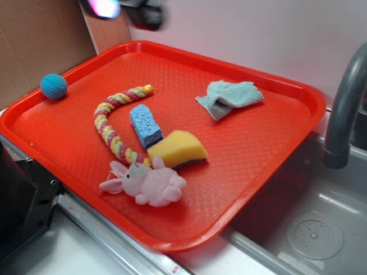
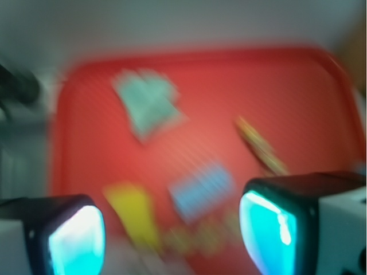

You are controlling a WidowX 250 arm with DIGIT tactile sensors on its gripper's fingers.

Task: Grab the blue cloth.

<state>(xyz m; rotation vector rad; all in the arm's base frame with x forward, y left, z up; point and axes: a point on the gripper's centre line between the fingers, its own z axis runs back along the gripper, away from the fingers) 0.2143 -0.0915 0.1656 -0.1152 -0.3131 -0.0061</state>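
Observation:
The blue cloth (image 1: 230,97) is a small pale teal rag with a folded grey corner, lying flat on the far right part of the red tray (image 1: 269,154). In the blurred wrist view it shows as a pale patch (image 2: 148,102) at upper left. My gripper (image 2: 172,232) is open and empty, its two glowing cyan pads wide apart, high above the tray. In the exterior view only a blurred dark part of it (image 1: 143,12) shows at the top edge, well above and left of the cloth.
On the tray lie a bright blue sponge (image 1: 144,125), a yellow sponge (image 1: 179,150), a striped rope (image 1: 112,123), a pink plush bunny (image 1: 146,183) and a blue crocheted ball (image 1: 53,86). A grey faucet (image 1: 344,109) and sink (image 1: 315,229) stand right. Cardboard (image 1: 40,40) stands behind.

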